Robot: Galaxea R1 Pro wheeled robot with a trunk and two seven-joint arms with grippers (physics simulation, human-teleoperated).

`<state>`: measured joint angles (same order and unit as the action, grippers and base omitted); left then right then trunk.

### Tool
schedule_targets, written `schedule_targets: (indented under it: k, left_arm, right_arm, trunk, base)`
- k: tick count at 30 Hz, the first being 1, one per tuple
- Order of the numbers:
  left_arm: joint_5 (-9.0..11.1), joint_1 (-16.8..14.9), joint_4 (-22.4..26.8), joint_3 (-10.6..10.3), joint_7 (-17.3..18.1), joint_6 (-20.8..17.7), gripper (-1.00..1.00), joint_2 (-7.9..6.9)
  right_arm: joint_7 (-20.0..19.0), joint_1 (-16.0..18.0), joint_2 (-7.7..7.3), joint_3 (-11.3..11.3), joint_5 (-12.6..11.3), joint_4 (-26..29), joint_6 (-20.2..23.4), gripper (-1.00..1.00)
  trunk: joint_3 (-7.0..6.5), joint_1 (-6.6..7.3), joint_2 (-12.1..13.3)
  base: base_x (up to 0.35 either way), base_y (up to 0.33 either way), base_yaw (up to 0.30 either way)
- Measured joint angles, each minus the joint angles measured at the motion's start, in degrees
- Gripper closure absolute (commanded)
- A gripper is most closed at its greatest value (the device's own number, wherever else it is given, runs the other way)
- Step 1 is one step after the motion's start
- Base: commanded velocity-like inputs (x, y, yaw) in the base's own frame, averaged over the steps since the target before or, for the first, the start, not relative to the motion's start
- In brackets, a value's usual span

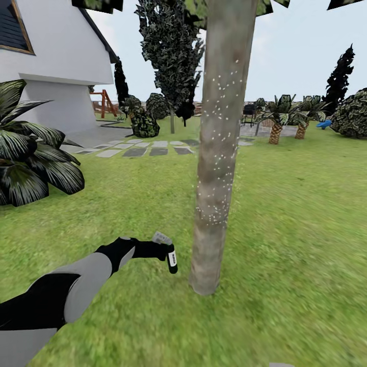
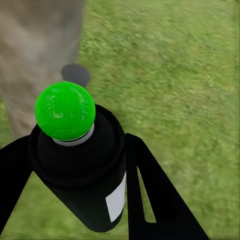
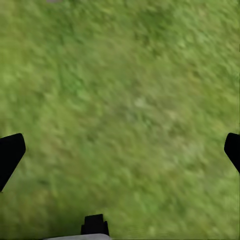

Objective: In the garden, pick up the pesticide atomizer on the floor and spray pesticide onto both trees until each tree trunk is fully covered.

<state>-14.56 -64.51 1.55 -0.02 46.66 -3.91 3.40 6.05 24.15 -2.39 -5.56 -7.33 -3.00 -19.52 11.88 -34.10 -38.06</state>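
A pale mottled tree trunk (image 1: 219,153) rises in the middle of the head view, and white specks dot its middle stretch. My left gripper (image 1: 163,251) is shut on the pesticide atomizer (image 1: 172,259), a small dark bottle with a white label, held low just left of the trunk's base. In the left wrist view the atomizer (image 2: 80,165) sits between the black fingers (image 2: 150,195), its green dot on top, with the trunk (image 2: 35,55) blurred close beyond it. My right gripper (image 3: 121,152) hangs open over bare grass, its fingers spread wide apart.
Lawn (image 1: 295,244) spreads around the trunk. A striped-leaf plant (image 1: 30,153) stands at the left, below a white house (image 1: 56,61). Grey stone paving (image 1: 137,149) lies behind, with dark conifers (image 1: 171,56), low palms (image 1: 278,120) and a bush (image 1: 354,114) farther back.
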Motion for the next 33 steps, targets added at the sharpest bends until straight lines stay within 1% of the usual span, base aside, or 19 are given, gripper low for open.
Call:
schedule_targets:
  k: [15,18,20,24,31,33]
  left_arm:
    - [-0.03,0.13,-0.07,0.01,0.07,0.49,1.0,0.03]
    - [-0.01,0.49,-0.08,-0.04,0.07,0.49,1.0,0.04]
    - [-0.17,1.85,-0.1,-0.3,0.06,0.5,1.0,0.04]
    - [-0.03,2.71,-0.03,0.01,0.05,0.49,1.0,0.05]
    - [-0.02,2.89,0.0,0.04,0.04,0.49,1.0,0.05]
    - [-0.02,2.9,0.0,0.04,0.04,0.49,1.0,0.05]
  right_arm:
    - [0.01,0.0,0.0,0.0,0.0,0.0,-0.01,-1.0]
    - [0.0,0.0,0.0,0.0,0.0,0.0,0.0,-1.0]
    - [0.0,0.0,0.03,0.0,0.0,0.0,0.0,-1.0]
    - [0.0,-0.01,0.02,0.0,0.0,0.01,0.0,-1.0]
    - [0.01,-0.02,0.09,0.0,0.0,0.02,0.0,-1.0]
    - [0.01,-0.02,0.31,0.0,0.0,0.02,0.0,-1.0]
  trunk:
    - [0.0,0.0,0.0]
    - [0.0,0.0,0.0]
    - [0.01,0.0,0.0]
    - [0.0,0.0,0.0]
    - [0.0,0.0,0.0]
    - [0.0,0.0,0.0]
  base:
    - [0.0,0.332,0.0]
    - [0.0,0.307,0.0]
    - [0.0,0.334,-0.062]
    - [0.0,0.341,-0.186]
    - [0.0,0.344,-0.288]
    - [0.0,0.344,-0.299]
